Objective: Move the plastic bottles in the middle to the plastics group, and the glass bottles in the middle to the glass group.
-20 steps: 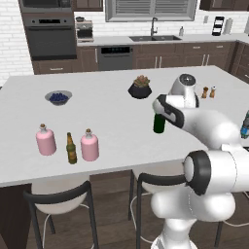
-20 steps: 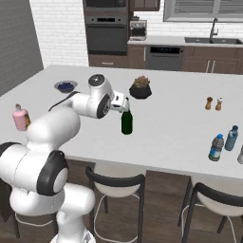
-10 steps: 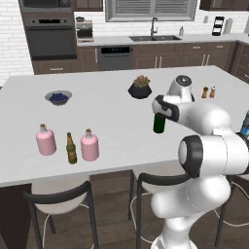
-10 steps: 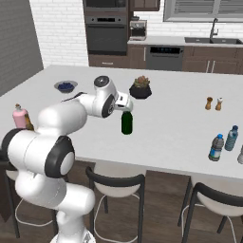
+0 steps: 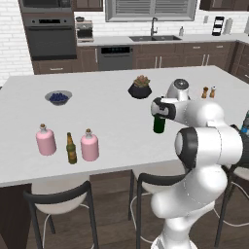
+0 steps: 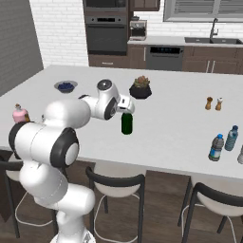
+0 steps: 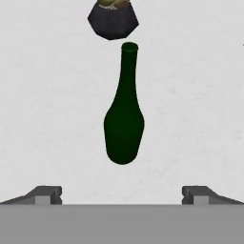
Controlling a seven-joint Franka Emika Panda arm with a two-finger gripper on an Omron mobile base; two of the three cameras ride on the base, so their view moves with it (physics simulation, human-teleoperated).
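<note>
Where the wine bottle (image 7: 124,119) stands, a potted plant (image 7: 113,19) sits seemingly just beyond.

Bare counter (image 7: 52,119) around wine bottle (image 7: 124,119)

The broad white table (image 5: 112,104) carries, at lower left of the left base view, two squat pink flasks (image 5: 45,140) (image 5: 89,145) flanking a slim brown beer bottle (image 5: 71,149). A grey bowl (image 5: 59,97) sits upper left, a dark potted succulent (image 5: 140,87) at centre, and a dark green wine bottle (image 5: 159,122) stands upright below it. Two small shakers (image 5: 208,92) stand at right. In the right base view, two clear plastic bottles (image 6: 216,147) (image 6: 231,138) stand at far right.
</note>
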